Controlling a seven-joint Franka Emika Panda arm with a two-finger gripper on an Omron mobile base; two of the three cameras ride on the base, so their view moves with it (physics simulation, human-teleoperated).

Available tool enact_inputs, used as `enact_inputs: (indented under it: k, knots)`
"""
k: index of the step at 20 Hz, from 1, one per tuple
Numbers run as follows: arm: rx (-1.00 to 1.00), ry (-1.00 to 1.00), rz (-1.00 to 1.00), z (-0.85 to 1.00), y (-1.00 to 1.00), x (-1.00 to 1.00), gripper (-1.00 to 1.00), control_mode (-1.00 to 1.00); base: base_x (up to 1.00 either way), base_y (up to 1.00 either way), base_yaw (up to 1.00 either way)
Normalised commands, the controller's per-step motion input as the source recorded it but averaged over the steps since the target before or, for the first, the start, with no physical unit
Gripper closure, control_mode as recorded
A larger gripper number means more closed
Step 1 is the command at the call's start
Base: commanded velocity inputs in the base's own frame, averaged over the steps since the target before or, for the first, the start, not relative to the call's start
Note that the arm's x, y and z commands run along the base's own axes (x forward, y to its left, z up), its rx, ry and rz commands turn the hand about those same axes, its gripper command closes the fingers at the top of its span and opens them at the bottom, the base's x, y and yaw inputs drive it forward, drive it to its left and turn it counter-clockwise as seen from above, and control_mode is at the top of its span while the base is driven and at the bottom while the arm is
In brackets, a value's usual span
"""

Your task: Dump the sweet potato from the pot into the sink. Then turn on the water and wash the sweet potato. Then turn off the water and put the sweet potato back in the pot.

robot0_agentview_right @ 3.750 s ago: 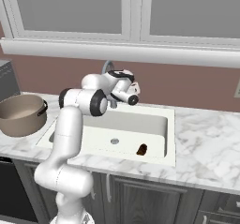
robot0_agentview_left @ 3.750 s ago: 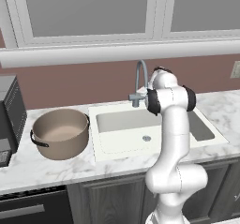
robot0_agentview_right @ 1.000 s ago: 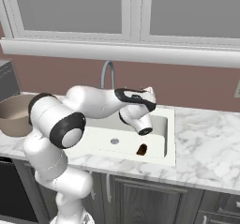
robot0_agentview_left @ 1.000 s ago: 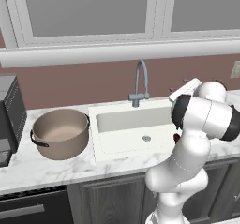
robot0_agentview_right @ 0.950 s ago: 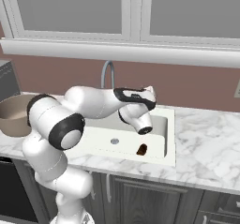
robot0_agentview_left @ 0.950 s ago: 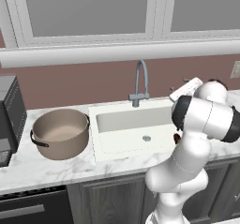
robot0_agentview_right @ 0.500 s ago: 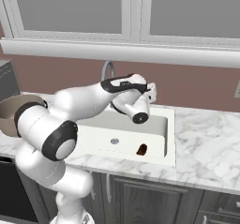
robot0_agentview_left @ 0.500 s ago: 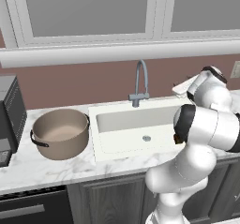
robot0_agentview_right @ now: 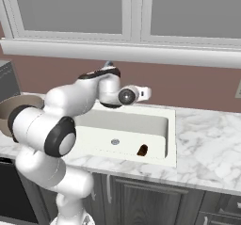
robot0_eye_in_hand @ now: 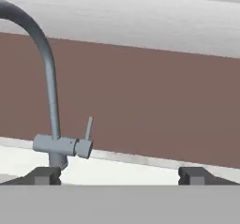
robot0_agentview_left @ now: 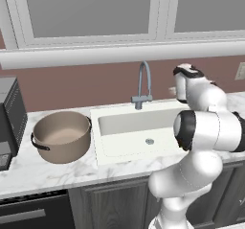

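With the small reddish-brown sweet potato [robot0_agentview_right: 141, 149] lying in the large white rectangular sink [robot0_agentview_right: 155, 159] near the front right corner, about four o'clock from the round grey drain [robot0_agentview_right: 115, 142], and the wide tan-brown pot [robot0_agentview_left: 62, 136] parked upright on the marble surface [robot0_agentview_left: 33, 171] just left of the basin, evidently emptied. Claw [robot0_eye_in_hand: 119, 175] spread wide, gripping nothing, levelled at the grey gooseneck faucet [robot0_eye_in_hand: 49, 101] with its thin upright lever [robot0_eye_in_hand: 88, 127], seemingly to start or stop the water.
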Motion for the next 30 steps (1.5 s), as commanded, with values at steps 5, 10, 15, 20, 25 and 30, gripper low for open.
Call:
enact_inputs:
  k: [5,10,15,20,25,30]
  knots:
    - [0.17,0.53,-0.14,0.00,0.00,0.00,-1.00,-1.00,0.00,0.00,0.00]
    - [0.17,0.48,-0.13,0.00,-0.10,-0.17,-1.00,-1.00,0.00,0.00,0.00]
    - [0.13,0.39,-0.14,0.00,-0.18,-0.42,-1.00,-1.00,0.00,0.00,0.00]
    - [0.09,0.37,-0.11,-0.15,-0.11,-0.32,-1.00,-1.00,0.00,0.00,0.00]
    - [0.02,0.20,-0.02,-0.62,-0.05,-0.27,-1.00,-1.00,0.00,0.00,0.00]
    - [0.00,0.02,0.00,-0.66,-0.08,-0.19,-1.00,-1.00,0.00,0.00,0.00]
